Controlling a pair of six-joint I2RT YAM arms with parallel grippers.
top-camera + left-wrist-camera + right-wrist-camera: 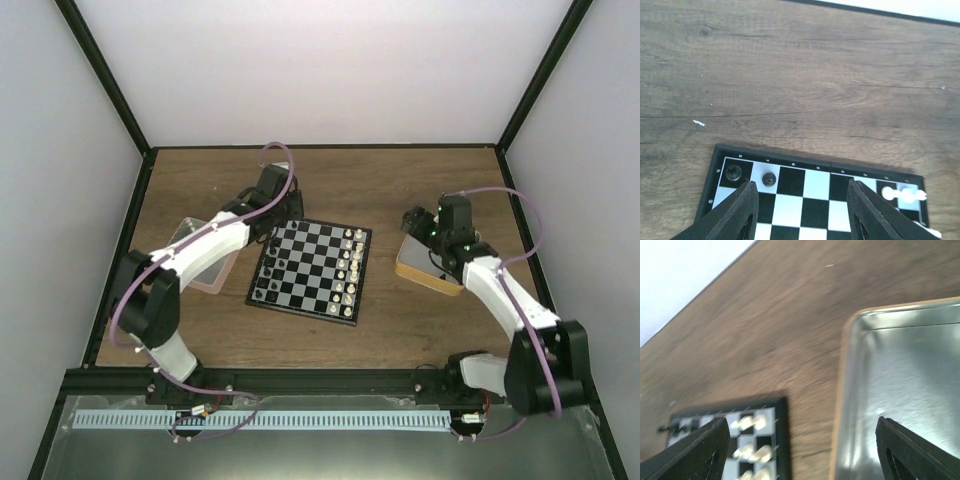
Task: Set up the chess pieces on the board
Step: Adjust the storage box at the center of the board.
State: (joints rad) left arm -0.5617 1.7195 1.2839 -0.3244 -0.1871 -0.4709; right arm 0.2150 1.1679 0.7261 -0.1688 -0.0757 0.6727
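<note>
The board [310, 270] lies mid-table. Black chess pieces [266, 288] stand along its left side and white pieces [350, 265] along its right side. My left gripper [284, 214] hovers over the board's far left corner, open and empty. In the left wrist view it [802, 200] straddles the far squares of the board [805, 186], with two black pieces [734, 172] just past its left finger. My right gripper [415, 220] is open and empty over the far left edge of the tan tray [430, 268]. In the right wrist view it [802, 440] spans the board's corner [781, 440] and the tray [900, 390].
A pink-rimmed clear box [190, 255] sits under my left arm, left of the board. The tray's metal floor shows no pieces in the right wrist view. White pieces [900, 193] show at the board's far right corner. Black frame posts bound the table.
</note>
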